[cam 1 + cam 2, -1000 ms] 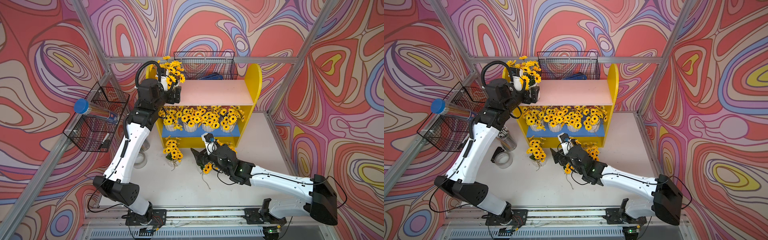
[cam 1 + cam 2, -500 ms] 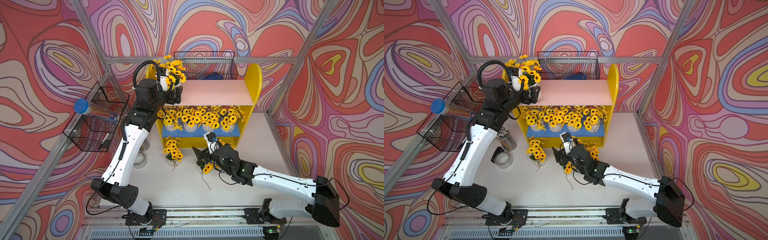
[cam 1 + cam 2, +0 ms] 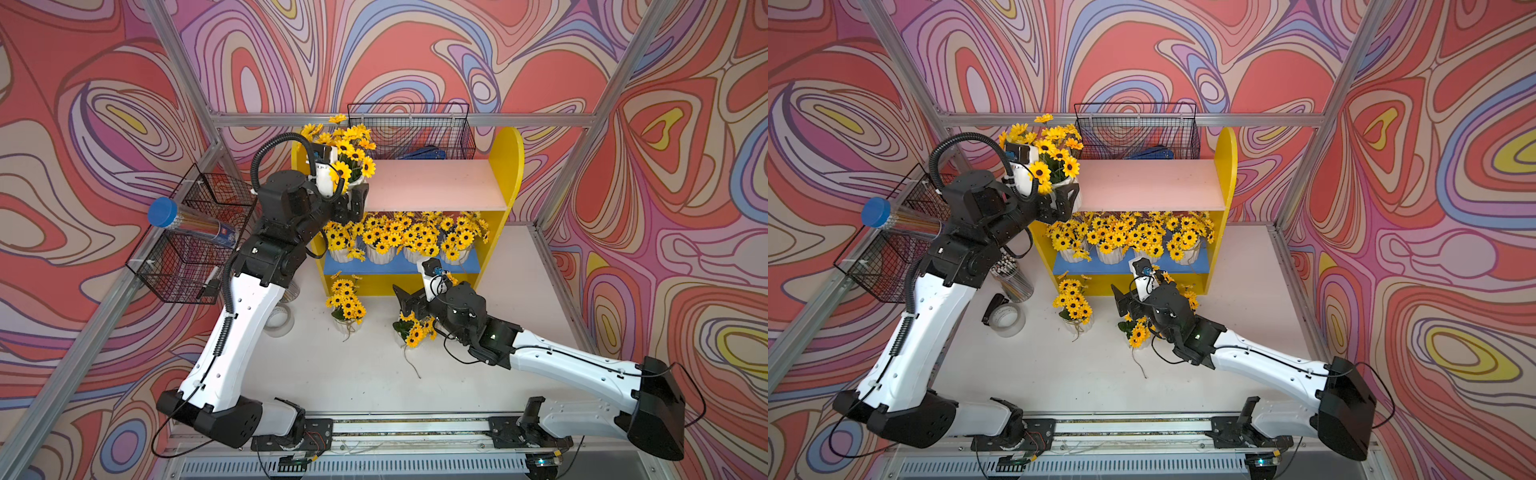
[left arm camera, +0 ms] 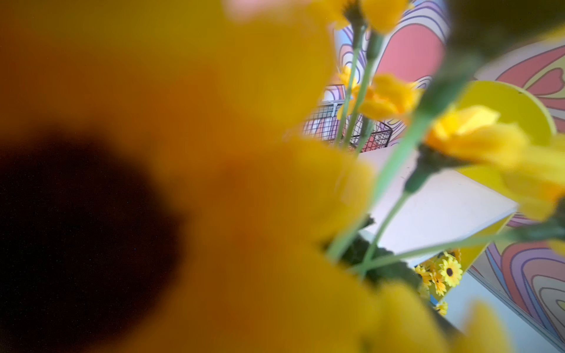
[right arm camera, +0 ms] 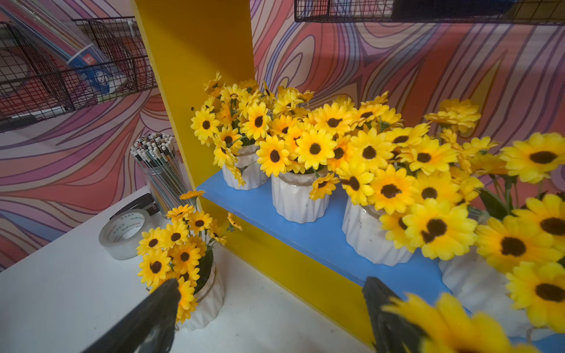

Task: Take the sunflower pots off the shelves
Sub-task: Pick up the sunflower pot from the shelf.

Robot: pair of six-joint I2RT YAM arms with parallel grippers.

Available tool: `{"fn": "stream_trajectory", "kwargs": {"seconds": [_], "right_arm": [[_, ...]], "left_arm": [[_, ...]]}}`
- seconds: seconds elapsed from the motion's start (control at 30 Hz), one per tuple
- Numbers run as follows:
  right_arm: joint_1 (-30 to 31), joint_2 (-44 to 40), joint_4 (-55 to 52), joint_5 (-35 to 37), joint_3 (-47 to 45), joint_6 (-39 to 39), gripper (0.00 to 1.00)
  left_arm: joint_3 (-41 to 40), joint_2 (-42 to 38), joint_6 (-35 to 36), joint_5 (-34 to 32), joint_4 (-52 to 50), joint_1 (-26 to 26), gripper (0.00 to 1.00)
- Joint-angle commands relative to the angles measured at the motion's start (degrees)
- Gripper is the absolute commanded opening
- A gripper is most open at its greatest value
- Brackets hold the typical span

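We note the left gripper (image 3: 355,197) clenched on a sunflower pot (image 3: 351,156) at the left end of the shelves' (image 3: 505,158) pink upper board (image 3: 432,183). Its blooms smother that wrist camera. The right gripper (image 5: 270,284) is spread wide and empty before the blue lower board (image 5: 305,235), where four pots (image 5: 298,198) sit in a row. We judge it is lining up on one. At least three freed pots (image 3: 345,303) stand on the table (image 3: 332,374) just in front of the shelves.
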Motion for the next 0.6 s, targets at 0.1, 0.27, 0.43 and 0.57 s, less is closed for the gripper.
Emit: {"fn": "stream_trajectory", "kwargs": {"seconds": [0.1,0.27,0.43,0.57], "right_arm": [[-0.34,-2.07,0.56,0.59,0.21,-0.99,0.96],[-0.44,-3.77,0.00,2.45,0.17,-1.87,0.96],[-1.20,-5.73,-1.33,4.03,-0.15,-2.36,0.96],[-2.00,-7.04,-2.36,5.22,-0.16,-2.67,0.96]], "left_arm": [[0.55,-3.89,0.93,0.45,0.93,-2.10,0.00],[-1.62,-6.80,0.82,0.13,-1.49,-3.93,0.00],[-7.48,-12.21,-0.64,0.71,-2.64,-4.62,0.00],[-12.04,-15.84,-1.61,0.95,-3.96,-5.77,0.00]]}}
